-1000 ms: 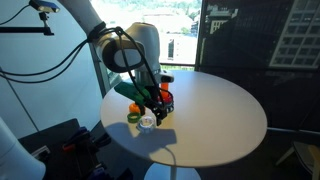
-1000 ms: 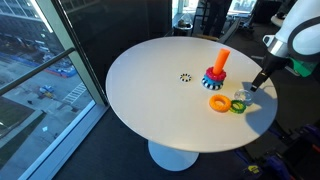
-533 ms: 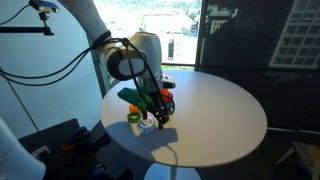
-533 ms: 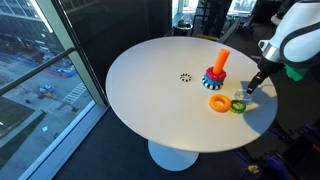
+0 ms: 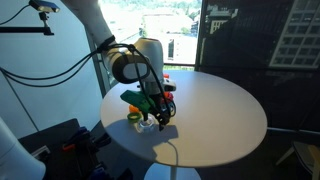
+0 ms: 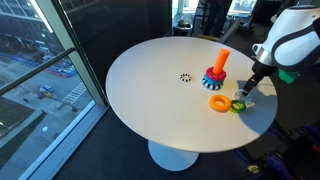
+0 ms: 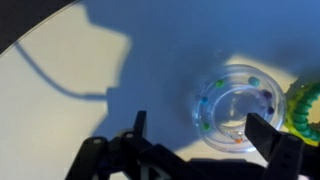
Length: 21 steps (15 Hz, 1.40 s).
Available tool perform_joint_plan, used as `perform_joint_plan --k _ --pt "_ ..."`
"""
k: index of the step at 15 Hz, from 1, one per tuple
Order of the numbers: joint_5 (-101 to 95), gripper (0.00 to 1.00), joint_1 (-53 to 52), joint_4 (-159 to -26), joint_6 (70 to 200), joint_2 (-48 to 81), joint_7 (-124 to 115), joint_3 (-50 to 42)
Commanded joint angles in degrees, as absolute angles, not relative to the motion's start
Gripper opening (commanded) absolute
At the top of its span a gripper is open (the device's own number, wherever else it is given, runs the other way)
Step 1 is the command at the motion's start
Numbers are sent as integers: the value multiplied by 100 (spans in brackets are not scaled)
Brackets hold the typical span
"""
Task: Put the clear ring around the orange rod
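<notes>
Daylight from the tall windows (image 6: pixel 50 50) falls on a round white surface (image 6: pixel 150 100). In an exterior view the orange rod (image 6: pixel 222 60) stands upright toward its far side, its foot ringed by a small stack of blue and red rings (image 6: pixel 215 80). An orange ring (image 6: pixel 217 102) lies flat just in front of that stack, and a green ring (image 6: pixel 239 106) lies near it on the arm's side. The gripper (image 6: pixel 246 93) hangs low just beside the green ring, pointing down at the surface. A faint pale shape under its tips may be the clear ring (image 6: pixel 243 98), lying apart from the rod. In an exterior view from across the room, the arm (image 5: pixel 125 65) bends down over the edge of the surface (image 5: pixel 220 110). The gripper (image 5: pixel 160 119) sits close above it there, and the rod is mostly hidden behind the gripper. The wrist view is the plain one. The clear ring (image 7: pixel 236 106) lies flat on the surface (image 7: pixel 70 70), with tiny coloured beads showing inside its see-through wall. The green ring (image 7: pixel 306 108) lies just beside it at the picture's right edge. The gripper (image 7: pixel 198 128) is spread wide with nothing pinched. One of its two dark fingers (image 7: pixel 268 138) stands outside the clear ring, which lies under the finger on the picture's right.
</notes>
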<state>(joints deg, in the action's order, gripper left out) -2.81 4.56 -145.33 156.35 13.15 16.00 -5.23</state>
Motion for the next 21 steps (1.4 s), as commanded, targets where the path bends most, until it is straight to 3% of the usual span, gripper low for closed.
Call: perform_joint_plan --k 1,6,12,16,21 --pt "-216 100 578 -14365 15679 1484 1569 -385" --pt "-292 92 566 -14260 15653 1596 1492 -409" --pt "-314 36 554 -14243 15590 1572 1445 -417" --pt "-325 6 551 -14296 15468 1402 1446 -422" --pt "-421 9 547 -14351 14884 808 1446 -514"
